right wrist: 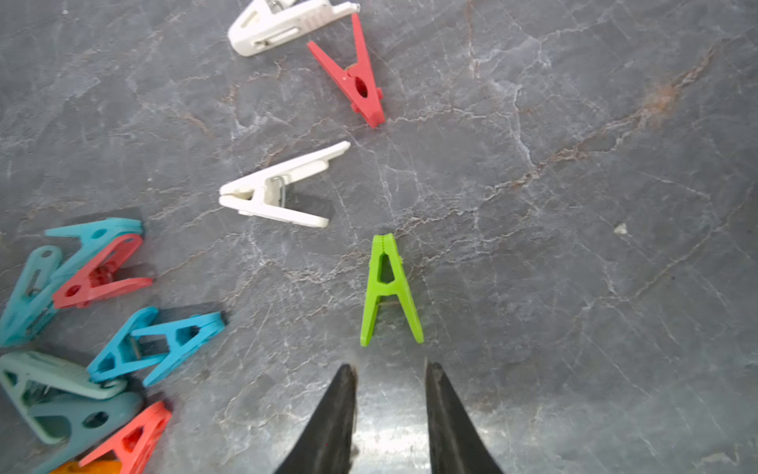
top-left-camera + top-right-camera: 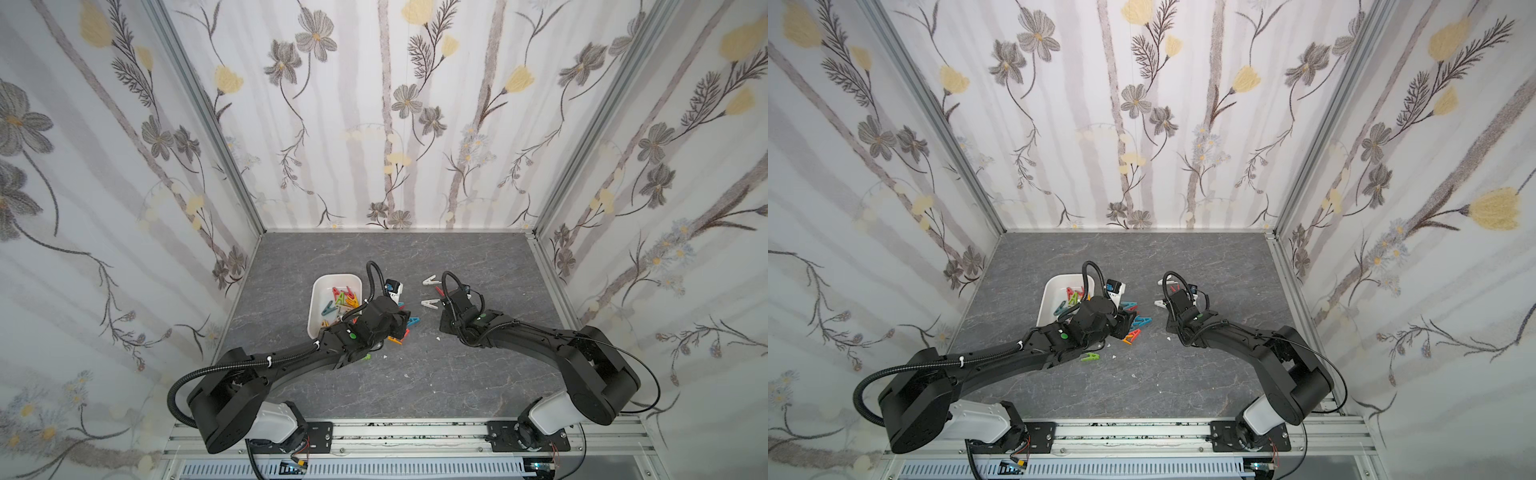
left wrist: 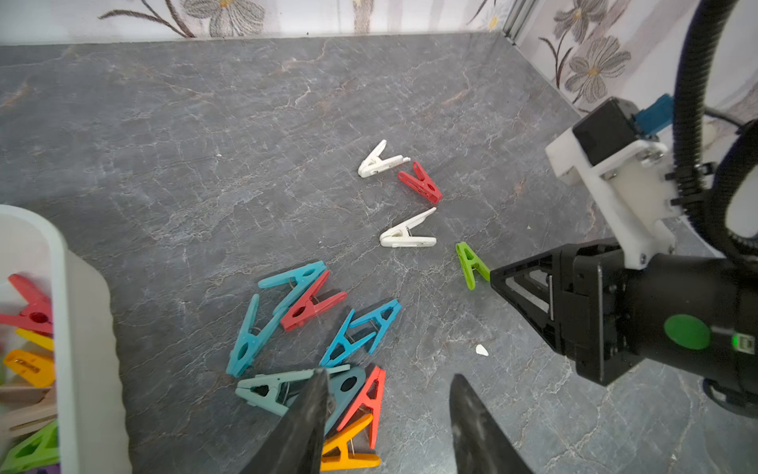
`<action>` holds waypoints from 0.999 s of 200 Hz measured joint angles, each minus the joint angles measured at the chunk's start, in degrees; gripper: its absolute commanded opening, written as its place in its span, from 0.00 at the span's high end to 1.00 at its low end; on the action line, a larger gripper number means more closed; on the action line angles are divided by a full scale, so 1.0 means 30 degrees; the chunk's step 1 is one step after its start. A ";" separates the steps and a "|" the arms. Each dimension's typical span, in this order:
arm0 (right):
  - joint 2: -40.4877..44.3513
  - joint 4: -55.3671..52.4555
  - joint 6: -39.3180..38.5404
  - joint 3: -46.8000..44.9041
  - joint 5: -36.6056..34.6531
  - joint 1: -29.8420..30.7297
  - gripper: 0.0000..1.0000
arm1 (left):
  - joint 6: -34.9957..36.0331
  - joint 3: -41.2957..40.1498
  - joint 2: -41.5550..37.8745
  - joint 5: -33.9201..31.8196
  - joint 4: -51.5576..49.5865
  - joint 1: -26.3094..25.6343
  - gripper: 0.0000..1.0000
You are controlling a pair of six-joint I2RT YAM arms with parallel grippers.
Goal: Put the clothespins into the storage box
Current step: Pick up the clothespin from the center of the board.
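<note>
The white storage box [image 2: 316, 286] [image 3: 61, 287] holds several clothespins, among them a red one [image 3: 28, 312] and an orange one [image 3: 28, 367]. Beside it on the grey table lies a loose heap: teal [image 3: 246, 340], red [image 3: 313, 305], blue [image 3: 361, 332], coral [image 3: 365, 402] and orange [image 3: 348, 447] pins. My left gripper [image 3: 389, 375] hangs open over this heap, holding nothing. Farther right lie two white pins [image 1: 283, 197] [image 1: 283, 24], a red pin [image 1: 357, 78] and a green pin [image 1: 389, 287]. My right gripper [image 1: 389, 366] is open and empty, its tips just short of the green pin's legs.
Another green pin [image 2: 1090, 356] lies on the table beside the left forearm. Small white flecks [image 3: 482, 350] dot the table. Flowered walls close the cell on three sides, and an aluminium rail [image 2: 407, 432] runs along the front edge.
</note>
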State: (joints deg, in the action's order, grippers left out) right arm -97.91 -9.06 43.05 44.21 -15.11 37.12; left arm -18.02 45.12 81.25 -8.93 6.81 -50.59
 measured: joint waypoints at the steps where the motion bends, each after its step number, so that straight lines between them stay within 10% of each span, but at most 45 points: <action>1: -0.0044 0.0022 0.0007 -0.0015 0.0007 0.0000 0.69 | -0.0007 0.0029 0.0066 0.0015 0.0007 -0.0007 0.51; 200: -0.2878 0.1574 -0.0466 0.1166 0.0546 -0.0954 0.79 | 0.0452 0.0342 0.0576 -0.0197 0.0226 -0.0335 0.51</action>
State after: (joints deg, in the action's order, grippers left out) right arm -106.54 -4.34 41.65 47.70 -13.47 34.26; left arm -16.67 46.15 82.98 -9.52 7.49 -51.59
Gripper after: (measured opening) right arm 0.230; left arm 0.490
